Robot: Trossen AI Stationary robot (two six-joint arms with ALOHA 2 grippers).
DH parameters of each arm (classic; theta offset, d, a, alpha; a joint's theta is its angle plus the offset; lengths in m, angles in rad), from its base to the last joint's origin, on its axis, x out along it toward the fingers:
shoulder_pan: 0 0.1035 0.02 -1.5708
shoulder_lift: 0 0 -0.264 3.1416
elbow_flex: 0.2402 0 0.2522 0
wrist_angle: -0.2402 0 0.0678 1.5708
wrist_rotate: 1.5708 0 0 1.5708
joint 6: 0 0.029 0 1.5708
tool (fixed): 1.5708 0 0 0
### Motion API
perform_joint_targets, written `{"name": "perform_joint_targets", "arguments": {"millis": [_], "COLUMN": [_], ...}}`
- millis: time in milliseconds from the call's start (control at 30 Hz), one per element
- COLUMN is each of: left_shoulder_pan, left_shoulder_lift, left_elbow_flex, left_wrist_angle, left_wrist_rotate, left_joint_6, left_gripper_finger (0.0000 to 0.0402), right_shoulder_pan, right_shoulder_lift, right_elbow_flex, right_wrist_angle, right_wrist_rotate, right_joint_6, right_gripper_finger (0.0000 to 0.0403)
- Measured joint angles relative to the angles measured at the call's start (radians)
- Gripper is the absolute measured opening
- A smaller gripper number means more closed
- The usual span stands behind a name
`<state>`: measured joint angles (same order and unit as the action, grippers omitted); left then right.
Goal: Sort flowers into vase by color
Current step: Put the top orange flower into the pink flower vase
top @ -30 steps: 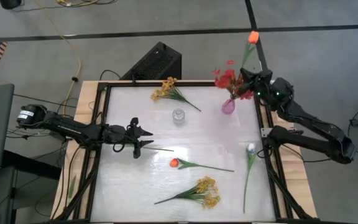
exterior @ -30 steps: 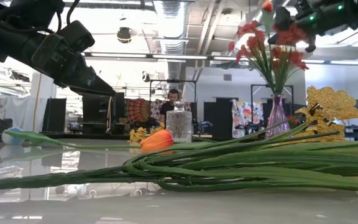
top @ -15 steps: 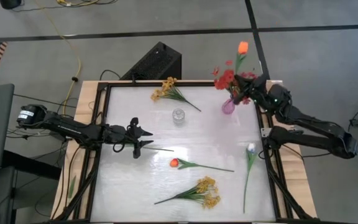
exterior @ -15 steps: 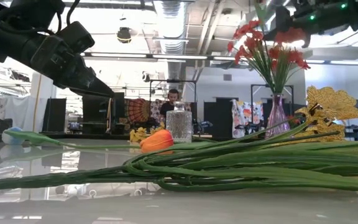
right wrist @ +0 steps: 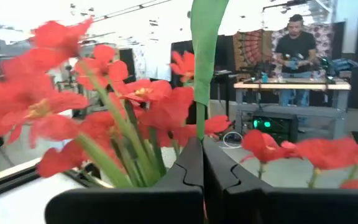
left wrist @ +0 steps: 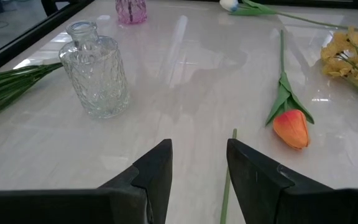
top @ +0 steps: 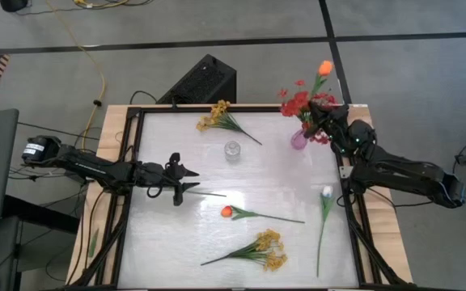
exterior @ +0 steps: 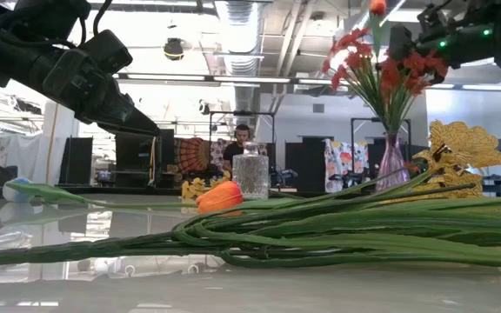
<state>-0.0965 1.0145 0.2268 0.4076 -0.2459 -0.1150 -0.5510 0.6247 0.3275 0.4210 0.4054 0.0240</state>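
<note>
My right gripper [top: 318,117] is shut on an orange tulip [top: 324,68] among the red blossoms [top: 298,103] that stand in the pink vase [top: 298,140] at the far right corner. Whether the tulip's lower end is in the vase is hidden. My left gripper [top: 186,182] hovers open at the table's left-middle, over a bare green stem [left wrist: 229,180]. A clear glass vase [top: 232,150] stands upright mid-table. On the table lie a second orange tulip [top: 227,212], a white tulip [top: 327,192] and two yellow sprays [top: 215,115] [top: 267,249]. My right gripper pinches the orange tulip's green stem [right wrist: 197,127] between its two shut fingers, below a long leaf [right wrist: 207,37]. The fingers lie across the stem, coming level from the table's right side. The tulip stands roughly upright, with its blossom [exterior: 377,7] above the red flowers.
The table has a raised dark frame [top: 353,218] along its edges. A black box [top: 205,81] sits beyond the far edge. A person [right wrist: 294,50] stands at a bench in the room behind. The near yellow spray's stems [exterior: 320,230] fill the low view's foreground.
My right gripper, still shut on the tulip stem, has shifted slightly toward the table's near edge beside the red flowers. The orange blossom has swayed left and back and now stands closer over the pink vase.
</note>
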Motion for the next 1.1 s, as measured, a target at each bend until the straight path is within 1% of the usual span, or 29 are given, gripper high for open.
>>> {"name": "perform_joint_targets", "arguments": {"millis": [167, 267, 500, 833, 967, 1100], "left_shoulder_pan": [0.0, 0.0, 0.0, 0.0, 0.0, 0.0], "left_shoulder_lift": [0.0, 0.0, 0.0, 0.0, 0.0, 0.0], "left_elbow_flex": [0.0, 0.0, 0.0, 0.0, 0.0, 0.0], "left_wrist_angle": [0.001, 0.002, 0.002, 0.002, 0.001, 0.002], "left_wrist_rotate": [0.0, 0.0, 0.0, 0.0, 0.0, 0.0], "left_joint_6": [0.0, -0.001, -0.002, 0.001, 0.001, 0.001], "left_gripper_finger": [0.0143, 0.0143, 0.0143, 0.0143, 0.0143, 0.0143], "right_shoulder_pan": [-0.001, 0.004, 0.008, 0.027, 0.064, 0.128], "right_shoulder_lift": [0.0, 0.003, -0.008, -0.096, -0.111, -0.091], "right_elbow_flex": [-0.005, -0.011, -0.011, -0.008, 0.039, 0.112], "right_wrist_angle": [-0.073, -0.094, -0.083, -0.082, -0.139, -0.203], "right_wrist_rotate": [0.076, 0.079, 0.09, 0.091, 0.091, 0.088], "right_joint_6": [0.031, 0.025, 0.001, -0.006, 0.001, 0.015], "right_gripper_finger": [0.0015, 0.0015, 0.0015, 0.0015, 0.0015, 0.0015]}}
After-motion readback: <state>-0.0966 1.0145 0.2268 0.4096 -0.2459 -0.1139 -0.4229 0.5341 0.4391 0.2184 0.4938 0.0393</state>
